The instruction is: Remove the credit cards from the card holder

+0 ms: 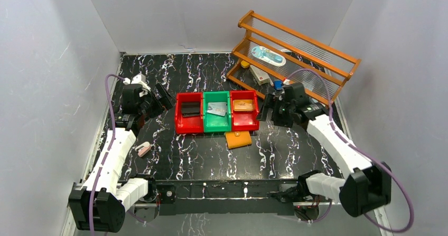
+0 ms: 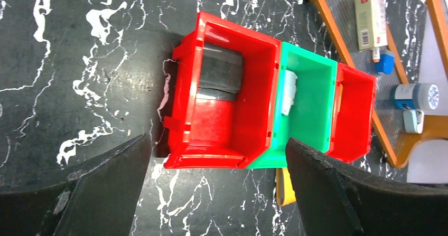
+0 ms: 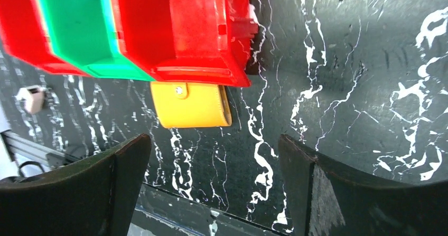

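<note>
We find the shut card holder (image 3: 190, 105) ahead of the right gripper (image 3: 214, 146), its fingers spread and empty; the left gripper (image 2: 216, 146) is likewise spread, but farther off.

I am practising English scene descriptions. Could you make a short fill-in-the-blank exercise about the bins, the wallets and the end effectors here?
1. The card holder lies on the table and is not open but ____.
2. The middle bin is coloured ____.
3. The black wallet lies in the left bin, coloured ____.
4. The left end effector and the right end effector are both ____ and hold nothing.

Missing words: closed; green; red; open.
</note>
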`<state>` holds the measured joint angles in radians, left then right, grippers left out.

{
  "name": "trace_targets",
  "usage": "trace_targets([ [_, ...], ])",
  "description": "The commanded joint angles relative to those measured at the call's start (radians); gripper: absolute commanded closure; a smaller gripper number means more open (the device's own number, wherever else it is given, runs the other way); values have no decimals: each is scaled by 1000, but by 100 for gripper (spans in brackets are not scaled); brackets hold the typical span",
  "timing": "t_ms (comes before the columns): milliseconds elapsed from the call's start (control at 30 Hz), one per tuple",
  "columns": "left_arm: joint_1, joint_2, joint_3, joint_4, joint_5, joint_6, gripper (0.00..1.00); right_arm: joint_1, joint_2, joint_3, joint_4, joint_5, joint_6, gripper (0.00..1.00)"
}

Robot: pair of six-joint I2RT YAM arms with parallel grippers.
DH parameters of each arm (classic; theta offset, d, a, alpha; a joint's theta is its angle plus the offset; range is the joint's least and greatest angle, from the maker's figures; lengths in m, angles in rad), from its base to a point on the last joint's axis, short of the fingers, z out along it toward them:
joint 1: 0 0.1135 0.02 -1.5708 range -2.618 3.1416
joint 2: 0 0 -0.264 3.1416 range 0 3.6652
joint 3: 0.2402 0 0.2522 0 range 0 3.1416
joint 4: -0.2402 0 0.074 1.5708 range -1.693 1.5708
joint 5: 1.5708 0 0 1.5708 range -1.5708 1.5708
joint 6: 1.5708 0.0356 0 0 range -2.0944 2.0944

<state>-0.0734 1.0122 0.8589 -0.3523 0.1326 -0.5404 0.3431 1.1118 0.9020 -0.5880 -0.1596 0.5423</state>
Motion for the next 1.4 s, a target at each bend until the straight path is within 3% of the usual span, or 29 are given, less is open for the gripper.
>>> trace_targets([
  [0, 9, -10, -4, 22, 77, -26, 2, 77, 112, 62, 43, 133, 66, 2],
  [133, 10, -22, -2, 8, 64, -22, 2, 101, 199, 85, 88, 199, 94, 2],
  [567, 14, -66, -25, -19, 7, 9, 2, 147, 462, 197, 255, 66, 103, 5],
  [867, 14, -67, -28, -35, 11, 33, 2, 207, 687, 452, 165, 43, 38, 4],
  [933, 14, -65, -22, -48, 14, 39, 2, 213, 703, 492, 107, 109, 33, 3],
  [1067, 13, -71, -34, -52, 27, 43, 2, 249, 657, 515, -47, 358, 62, 2],
  [1200, 14, -65, -39, -48, 29, 18, 2, 337, 497, 376, -103, 593, 191, 2],
  [1367, 13, -48, -48, -39, 70, -9, 2, 370, 318, 150, 48, 579, 325, 2],
])
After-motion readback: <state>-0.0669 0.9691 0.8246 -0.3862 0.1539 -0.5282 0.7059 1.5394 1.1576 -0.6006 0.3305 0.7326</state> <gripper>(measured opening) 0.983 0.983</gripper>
